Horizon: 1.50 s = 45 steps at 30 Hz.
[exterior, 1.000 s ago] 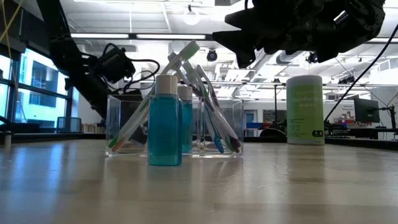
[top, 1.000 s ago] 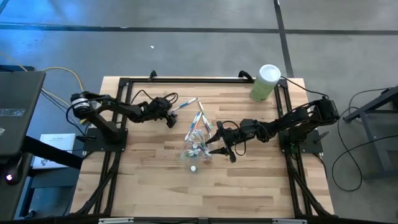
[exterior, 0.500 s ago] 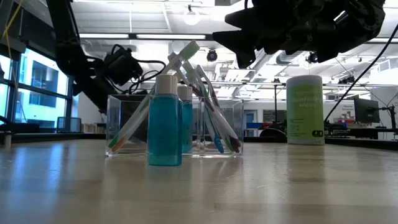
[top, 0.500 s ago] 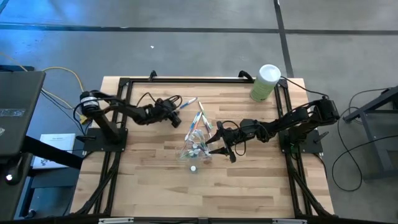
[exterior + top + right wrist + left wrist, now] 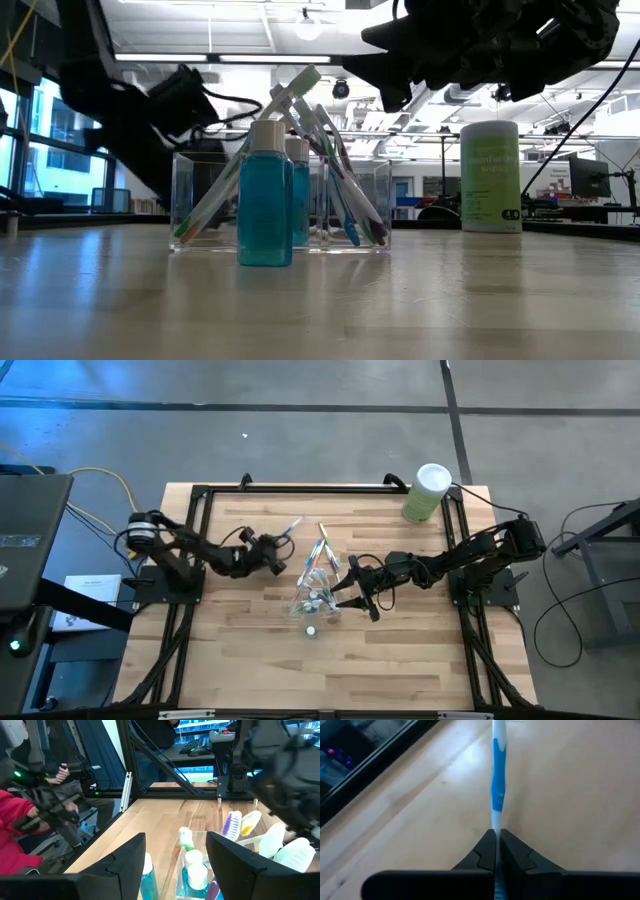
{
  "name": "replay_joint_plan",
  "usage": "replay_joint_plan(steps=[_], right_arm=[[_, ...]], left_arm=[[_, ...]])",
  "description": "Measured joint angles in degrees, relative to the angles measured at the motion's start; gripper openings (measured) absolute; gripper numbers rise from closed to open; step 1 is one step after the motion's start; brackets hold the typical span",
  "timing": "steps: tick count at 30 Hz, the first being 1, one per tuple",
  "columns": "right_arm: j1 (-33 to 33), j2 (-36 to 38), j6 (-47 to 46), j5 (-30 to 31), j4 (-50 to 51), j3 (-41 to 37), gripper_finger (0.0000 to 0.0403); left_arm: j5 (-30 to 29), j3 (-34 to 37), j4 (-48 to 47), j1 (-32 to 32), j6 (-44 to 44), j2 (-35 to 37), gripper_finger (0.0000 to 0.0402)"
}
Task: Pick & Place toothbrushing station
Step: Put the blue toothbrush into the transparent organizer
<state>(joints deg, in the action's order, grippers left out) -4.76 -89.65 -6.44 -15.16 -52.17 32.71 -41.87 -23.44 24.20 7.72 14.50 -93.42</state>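
My left pincer (image 5: 494, 851) pinches 1 thin blue-and-white toothbrush (image 5: 498, 780), long axis pointing straight ahead of it, away from the small clear plastic holder (image 5: 318, 595), beside which my right pincer (image 5: 175, 857) waits spread.

Wood, clear plastic, matt black

We see a pale, smooth wooden table (image 5: 250, 630), a glossy clear plastic holder (image 5: 205, 200), and matt black fingers (image 5: 520, 862) on a smooth plastic toothbrush (image 5: 498, 785).
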Motion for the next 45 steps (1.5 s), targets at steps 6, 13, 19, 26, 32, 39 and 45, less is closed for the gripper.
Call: replay_joint_plan(steps=[6,13,19,26,32,39,45], right_arm=[[0.0,0.0,0.08,0.0,0.68,0.0,0.0201],[0.01,0.0,0.05,0.0,0.88,0.0,0.0201],[-0.01,0.0,-0.04,0.0,0.9,0.02,0.0201],[-2.92,0.02,-2.31,-4.97,-6.76,0.0,0.0201],[-5.3,0.04,-2.29,-7.28,-9.34,0.0,0.0201],[-5.37,0.04,-6.02,-7.48,-8.18,0.0,0.0201],[-5.37,0.04,-11.38,-9.74,-5.3,0.0,0.0201]], left_arm=[[-9.29,-0.22,-0.08,-7.17,-6.27,10.36,0.0002],[-34.57,-0.26,2.28,-17.22,-20.2,19.84,0.0002],[-40.07,-0.26,15.77,-26.04,-34.75,23.31,0.0002],[-37.31,-0.33,29.28,-37.4,-48.47,23.0,0.0002],[-22.43,-0.42,41.83,-45.2,-58.52,22.98,0.0002],[-4.12,-0.53,49.36,-47.93,-77.91,23.01,0.0002],[9.0,-0.53,42.59,-45.54,-97.35,22.98,0.0002]])
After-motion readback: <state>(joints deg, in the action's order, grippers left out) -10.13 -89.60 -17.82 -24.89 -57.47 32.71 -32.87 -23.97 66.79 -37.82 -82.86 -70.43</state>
